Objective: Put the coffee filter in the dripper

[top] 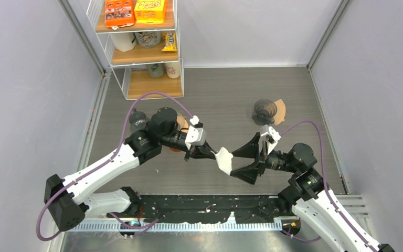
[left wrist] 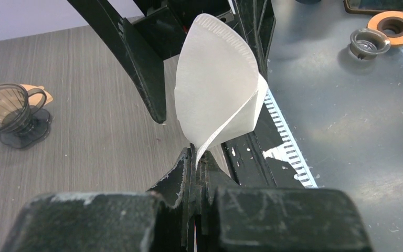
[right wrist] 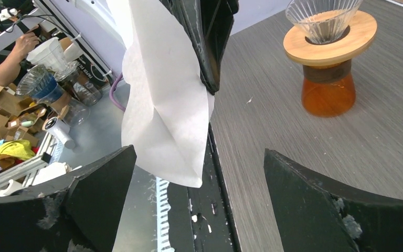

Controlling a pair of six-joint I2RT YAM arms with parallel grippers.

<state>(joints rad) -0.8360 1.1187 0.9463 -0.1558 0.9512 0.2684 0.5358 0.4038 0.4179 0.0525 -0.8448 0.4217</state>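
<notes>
A white paper coffee filter (top: 224, 160) hangs above the table's near edge, pinched at its tip by my shut left gripper (top: 216, 155). In the left wrist view the filter (left wrist: 218, 89) fans open above the closed jaws (left wrist: 197, 157). My right gripper (top: 232, 163) is open, its two fingers on either side of the filter without touching it. The filter (right wrist: 162, 105) hangs between them in the right wrist view (right wrist: 199, 153). A clear glass dripper (right wrist: 330, 21) in a wooden collar sits on an amber base. A dark glass dripper (top: 265, 111) stands at the back right.
Brown filters (top: 279, 111) lie beside the dark dripper (left wrist: 10, 113). A wire shelf (top: 139, 52) with boxes and cups stands at the back left. A dark cup (top: 136, 119) is by the left arm. An orange ring (left wrist: 393, 23) and a grey ring (left wrist: 370, 42) lie on the metal bench.
</notes>
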